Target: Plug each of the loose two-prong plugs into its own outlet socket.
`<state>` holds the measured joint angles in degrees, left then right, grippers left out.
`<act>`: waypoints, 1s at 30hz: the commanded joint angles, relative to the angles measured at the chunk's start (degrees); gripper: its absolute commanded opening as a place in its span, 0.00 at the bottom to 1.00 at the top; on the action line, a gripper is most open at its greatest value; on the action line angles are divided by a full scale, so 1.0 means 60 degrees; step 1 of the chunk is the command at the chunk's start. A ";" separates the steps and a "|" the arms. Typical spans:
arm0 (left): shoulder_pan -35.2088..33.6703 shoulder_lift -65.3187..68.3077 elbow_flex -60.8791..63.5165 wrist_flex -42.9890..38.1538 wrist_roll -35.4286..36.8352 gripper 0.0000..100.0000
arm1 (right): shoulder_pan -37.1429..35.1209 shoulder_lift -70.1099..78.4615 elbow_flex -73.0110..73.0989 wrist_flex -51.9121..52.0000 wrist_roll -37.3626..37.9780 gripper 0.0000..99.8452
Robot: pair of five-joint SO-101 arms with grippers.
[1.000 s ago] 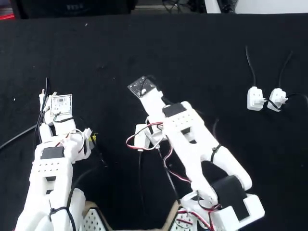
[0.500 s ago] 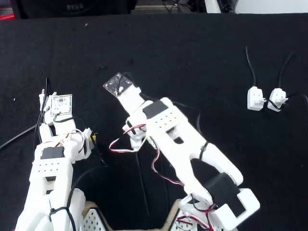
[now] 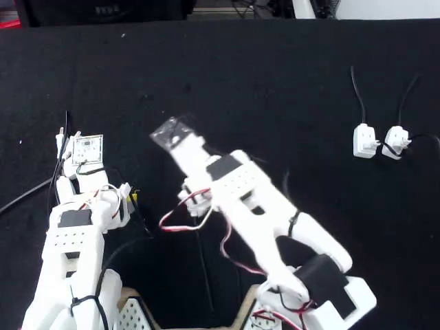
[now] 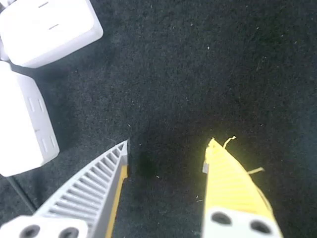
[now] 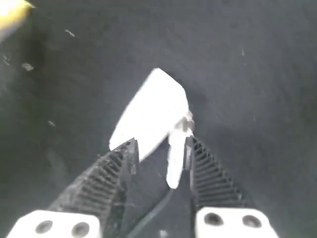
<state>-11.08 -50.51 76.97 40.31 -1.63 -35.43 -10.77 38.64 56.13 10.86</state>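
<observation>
My right gripper [image 5: 161, 143] is shut on a white two-prong plug [image 5: 153, 111], held over the black cloth; the plug's dark cord runs back between the fingers. In the high view this arm [image 3: 234, 185] reaches to the table's middle left, with its wrist [image 3: 173, 134] above the cloth. My left gripper [image 4: 166, 148] stands open and holds nothing, just above the cloth. Beside it lie two white outlet sockets [image 4: 49, 25] [image 4: 22, 124], close to its grey finger. The left arm [image 3: 72, 234] is at the table's left side.
Two more white outlet sockets with black cords lie at the far right of the table. Red and white wires hang from the right arm [image 3: 185, 220]. A black cable [image 3: 27, 192] runs off the left edge.
The right arm has swung left from the table's middle with the plug, then drawn slightly back toward the front. The left arm has stayed still.
</observation>
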 commanded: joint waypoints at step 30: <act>-0.0110 -0.0117 -0.0359 0.0029 0.0000 0.25 | 0.0234 -0.0740 0.1341 -0.1744 0.1333 0.13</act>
<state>-11.08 -50.51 76.97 40.31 -1.63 -35.25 -13.67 46.11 48.31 16.66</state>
